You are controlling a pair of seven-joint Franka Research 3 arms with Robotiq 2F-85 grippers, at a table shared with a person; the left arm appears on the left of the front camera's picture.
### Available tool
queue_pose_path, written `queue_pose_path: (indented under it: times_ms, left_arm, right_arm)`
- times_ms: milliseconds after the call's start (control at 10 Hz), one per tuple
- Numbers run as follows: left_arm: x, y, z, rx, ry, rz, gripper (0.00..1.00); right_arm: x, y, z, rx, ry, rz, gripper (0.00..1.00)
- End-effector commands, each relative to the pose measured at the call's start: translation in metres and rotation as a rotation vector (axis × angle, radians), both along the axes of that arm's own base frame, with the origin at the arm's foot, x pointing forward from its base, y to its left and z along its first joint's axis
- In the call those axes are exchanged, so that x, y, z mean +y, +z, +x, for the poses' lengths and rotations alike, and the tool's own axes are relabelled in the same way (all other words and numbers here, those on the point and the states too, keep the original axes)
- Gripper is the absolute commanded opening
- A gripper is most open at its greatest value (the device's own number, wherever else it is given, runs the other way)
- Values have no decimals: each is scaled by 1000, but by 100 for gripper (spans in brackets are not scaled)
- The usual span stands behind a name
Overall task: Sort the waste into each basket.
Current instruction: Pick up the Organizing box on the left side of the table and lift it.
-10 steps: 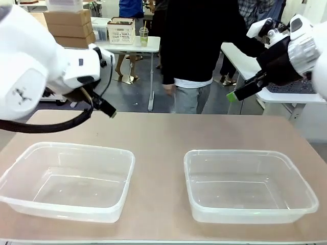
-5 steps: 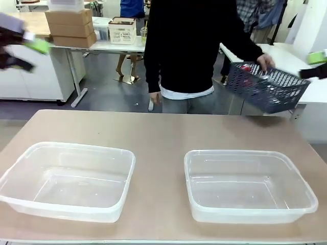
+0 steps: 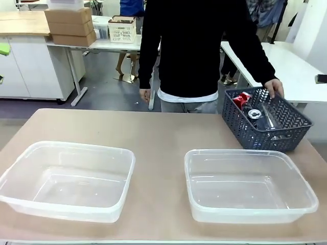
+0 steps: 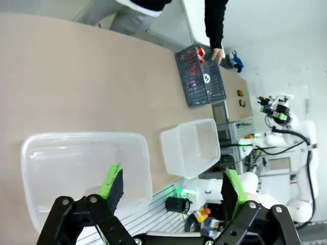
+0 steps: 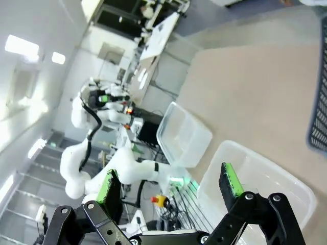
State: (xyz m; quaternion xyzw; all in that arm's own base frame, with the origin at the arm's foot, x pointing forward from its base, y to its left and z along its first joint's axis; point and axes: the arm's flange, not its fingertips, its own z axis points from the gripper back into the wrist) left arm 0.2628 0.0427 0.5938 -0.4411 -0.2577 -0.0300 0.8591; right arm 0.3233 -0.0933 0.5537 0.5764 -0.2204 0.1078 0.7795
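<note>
Your tan table (image 3: 163, 127) runs across to a person in a black top standing at its far edge, with desks and cardboard boxes in the room behind. At your near left sits one clear tub (image 3: 76, 146), see-through down to its bare floor. Right of the middle sits the second clear tub (image 3: 235, 152), just the same. At the far right a dark lattice basket (image 3: 240, 127) sits on the table, with the person's hand (image 3: 275, 87) on its far rim. The waste lies inside it: a red foil piece (image 3: 241, 99) and a clear bottle (image 3: 264, 118). Your left gripper (image 4: 172, 181) hangs high above the left tub's side of the table, jaws spread wide, holding nothing. Your right gripper (image 5: 169, 182) hangs high above the right tub, jaws equally wide, nothing between them.
</note>
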Motion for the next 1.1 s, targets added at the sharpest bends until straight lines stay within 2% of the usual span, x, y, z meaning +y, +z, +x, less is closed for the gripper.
queue_pose_path:
  times_ms: [0,100,200,300,400,500,600,700,800,900,1000]
  left_arm:
    - [-7,7,-4,-40,-29,3,100]
    - [-7,7,-4,-40,-29,3,100]
    - [-7,7,-4,-40,-29,3,100]
    - [-15,12,-5,-25,-21,17,100]
    - [-29,15,4,38,-42,193,100]
    - [-33,17,6,118,-86,398,100]
    - [-26,15,2,220,-73,630,100]
    - [-22,2,-14,273,-160,962,100]
    - [-22,-16,-36,382,-263,1145,100]
    - [-26,-30,-58,392,-330,1175,100]
    - [-34,-43,-75,355,-355,1152,100]
  right_arm:
    - [0,8,-2,-68,22,-23,100]
    - [0,8,-2,-68,22,-23,100]
    - [4,4,-2,-21,23,-23,100]
    - [37,16,-6,-7,114,-37,100]
    - [86,32,-14,-46,138,-130,100]
    - [160,49,-31,-52,116,-222,100]
    - [235,48,-52,-47,32,-376,100]
    - [303,34,-77,-114,41,-504,100]
    - [355,9,-103,-175,108,-625,100]
    - [382,-17,-119,-180,248,-723,100]
    - [383,-31,-121,-148,309,-741,100]
